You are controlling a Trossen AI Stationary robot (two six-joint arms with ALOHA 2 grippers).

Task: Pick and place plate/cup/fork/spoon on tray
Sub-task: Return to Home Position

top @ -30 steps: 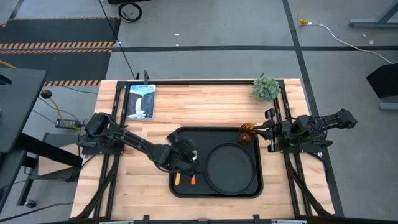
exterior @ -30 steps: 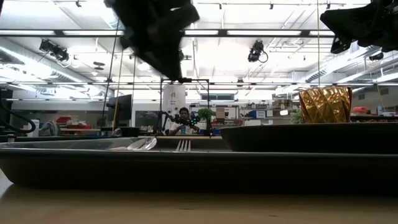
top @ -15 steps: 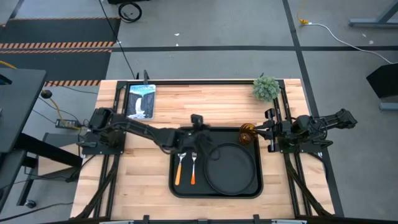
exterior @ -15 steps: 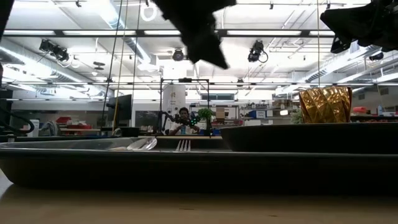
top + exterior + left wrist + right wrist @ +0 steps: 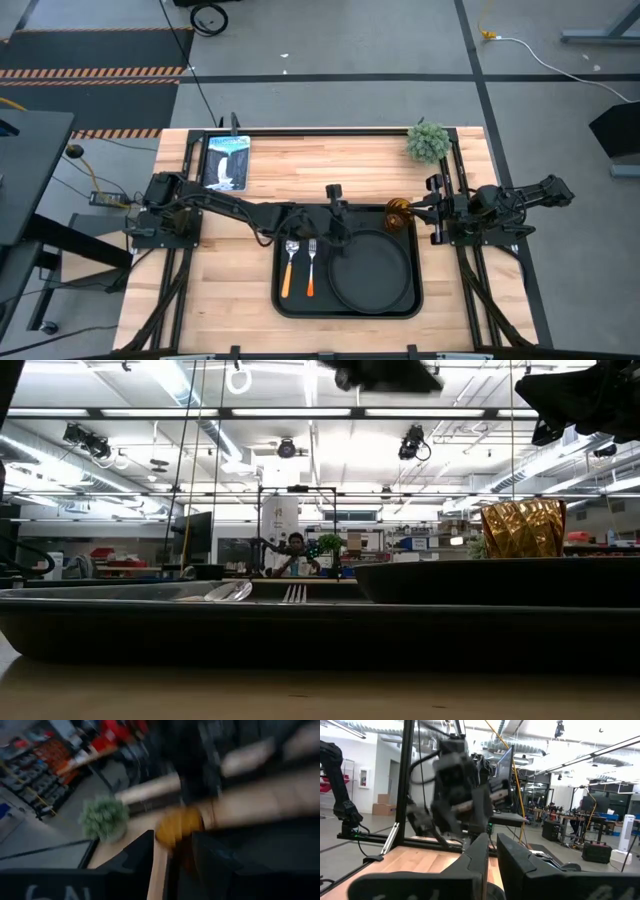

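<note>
The black tray (image 5: 296,305) lies in the middle of the table. The round plate (image 5: 372,272) lies flat on the tray's right half. The amber cup (image 5: 398,215) stands at the tray's far right corner. The spoon (image 5: 290,265) and fork (image 5: 311,265) lie side by side on the tray's left part, bowl and tines toward the far edge. My left gripper (image 5: 345,222) hangs high over the tray's far edge, open and empty, and faces the cup (image 5: 180,825). My right gripper (image 5: 432,210) waits shut at the table's right edge, beside the cup.
A small green potted plant (image 5: 428,142) stands at the far right corner. A picture card (image 5: 226,162) lies at the far left. Bare wood lies in front of and to the left of the tray. A person shows far off in the room (image 5: 296,550).
My left gripper has risen from low over the spoon and fork, gone toward the table's far edge and then its right edge, and turned to face the cup. The spoon and fork stay lying on the tray.
</note>
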